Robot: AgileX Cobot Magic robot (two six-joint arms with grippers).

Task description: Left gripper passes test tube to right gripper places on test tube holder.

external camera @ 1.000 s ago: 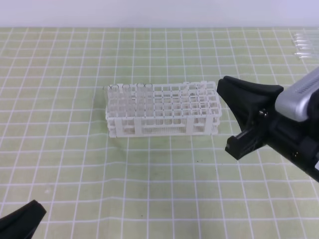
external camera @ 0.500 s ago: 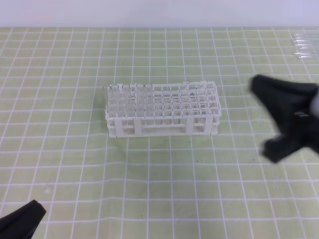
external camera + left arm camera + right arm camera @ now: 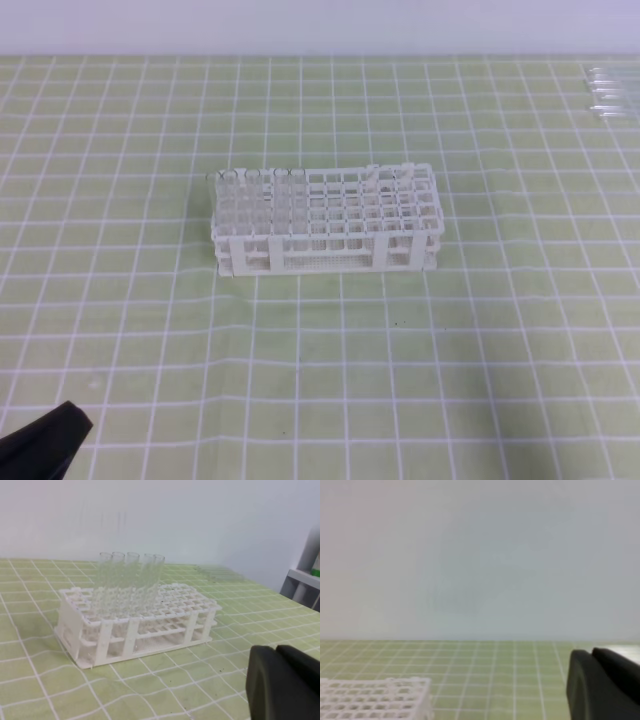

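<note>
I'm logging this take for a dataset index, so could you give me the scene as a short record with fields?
surface: green mat with white grid lines
rack: white test tube holder standing mid-mat
rack contents: several clear tubes upright, clustered at its left end in the overhead view
spare tubes: bunch of tubes lying at the far right corner
left gripper: fingers together, nothing held, low at the near left
right gripper: fingers together, nothing held, out of the overhead view
</note>
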